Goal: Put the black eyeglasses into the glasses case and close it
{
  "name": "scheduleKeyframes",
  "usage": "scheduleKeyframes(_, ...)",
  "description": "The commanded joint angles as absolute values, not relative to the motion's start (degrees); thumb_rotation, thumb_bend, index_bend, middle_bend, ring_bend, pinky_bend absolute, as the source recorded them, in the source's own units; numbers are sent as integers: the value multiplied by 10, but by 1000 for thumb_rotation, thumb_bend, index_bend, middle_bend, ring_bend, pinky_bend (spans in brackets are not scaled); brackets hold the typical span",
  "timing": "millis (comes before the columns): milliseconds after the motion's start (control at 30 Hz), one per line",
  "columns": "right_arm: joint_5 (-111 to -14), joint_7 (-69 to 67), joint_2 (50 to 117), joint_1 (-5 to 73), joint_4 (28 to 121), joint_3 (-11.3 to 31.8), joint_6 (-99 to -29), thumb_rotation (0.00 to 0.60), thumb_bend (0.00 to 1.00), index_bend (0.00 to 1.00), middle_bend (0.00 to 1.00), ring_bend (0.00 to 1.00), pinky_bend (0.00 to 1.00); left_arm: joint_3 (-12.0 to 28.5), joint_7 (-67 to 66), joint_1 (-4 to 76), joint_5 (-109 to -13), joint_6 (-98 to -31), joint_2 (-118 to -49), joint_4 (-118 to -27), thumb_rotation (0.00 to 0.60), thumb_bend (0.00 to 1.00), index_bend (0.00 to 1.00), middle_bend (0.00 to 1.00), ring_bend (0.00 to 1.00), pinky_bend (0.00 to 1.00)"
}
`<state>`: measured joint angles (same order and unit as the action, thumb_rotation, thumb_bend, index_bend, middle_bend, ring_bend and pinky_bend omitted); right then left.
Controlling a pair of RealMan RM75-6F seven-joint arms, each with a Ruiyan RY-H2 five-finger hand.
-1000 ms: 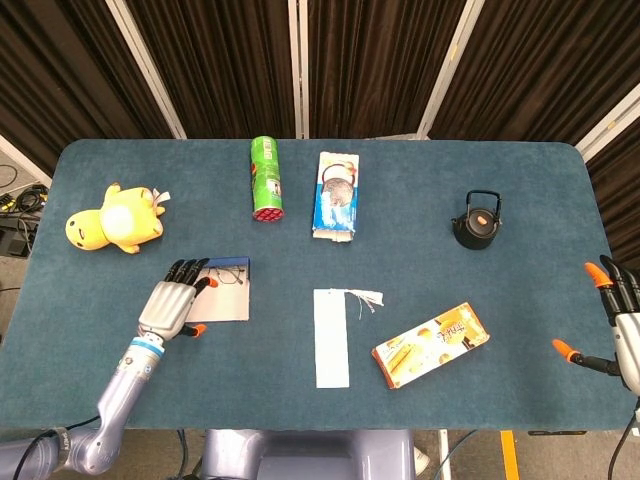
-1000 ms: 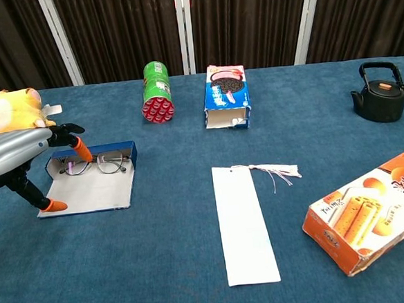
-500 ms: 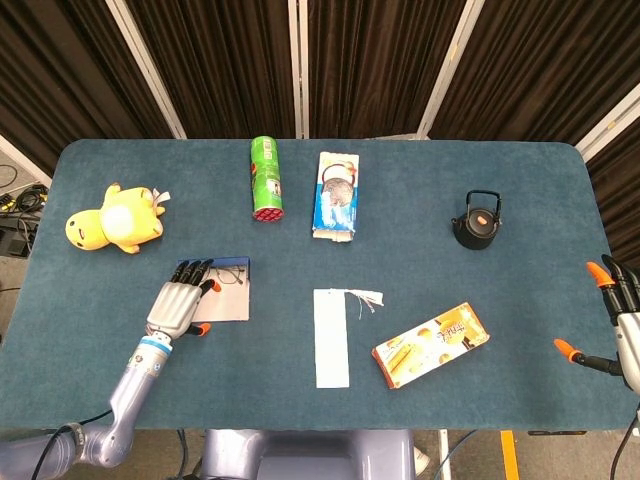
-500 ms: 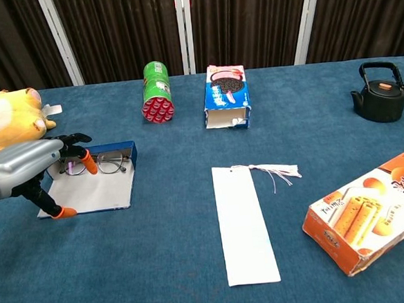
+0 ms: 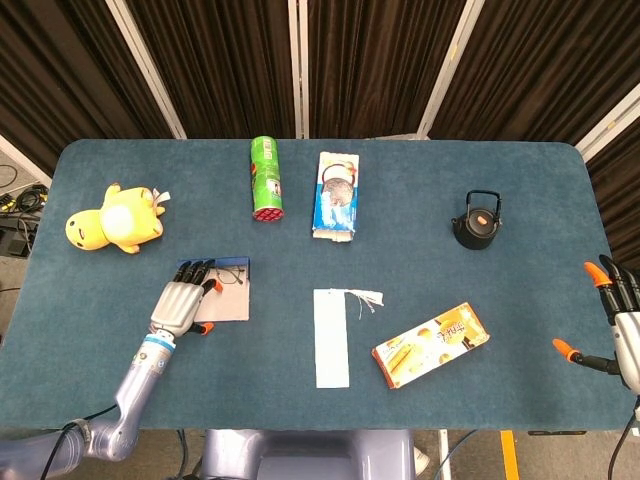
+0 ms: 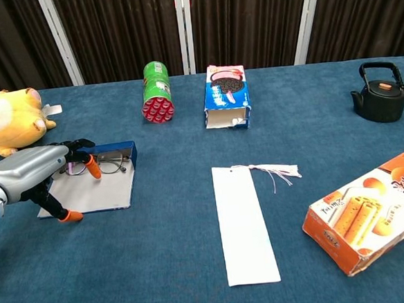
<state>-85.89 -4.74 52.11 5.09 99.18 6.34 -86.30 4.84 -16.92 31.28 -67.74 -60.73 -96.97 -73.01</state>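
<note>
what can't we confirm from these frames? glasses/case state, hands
- Head view: left hand covers part of the glasses case; eyeglasses too small to judge.
- Chest view: fingers overlap the eyeglasses; contact unclear.
- Right hand: cut by the head view's edge, absent from the chest view.

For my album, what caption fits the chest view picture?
Robot's left hand is down at the open glasses case, eyeglasses lying inside, lid not yet closed.
</note>
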Motion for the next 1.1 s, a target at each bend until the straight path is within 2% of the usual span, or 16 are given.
scheduleKeyframes(33,-857,-47,521,51,991,64,-862,600,0,6,0,0,0,50,-165,312,-676,-603,-976,-720,600,181,332,0,0,0)
scheduleKeyframes(300,-857,-44,523,52,990,63,-860,600,0,7,0,0,0,48,-148,310,-687,-596,-987,-698,600,202,332,0,0,0)
scheduleKeyframes(400,-857,-43,524,53,990,64,-860,600,0,8,0,0,0,47,-143,308,-694,-597,-985,-697,600,350,334,0,0,0)
scheduleKeyframes(567,-857,-43,524,53,990,63,-861,600,0,9,0,0,0,50,-141,307,-696,-598,-978,-704,600,443,338,0,0,0)
scheduleKeyframes(967,-858,-44,523,51,992,64,-863,600,0,12,0,0,0,73,-173,315,-663,-583,-963,-736,600,481,348,0,0,0)
scheduleKeyframes(1100,-859,-45,523,52,992,63,-863,600,0,12,0,0,0,78,-183,317,-657,-586,-958,-746,600,525,350,0,0,0)
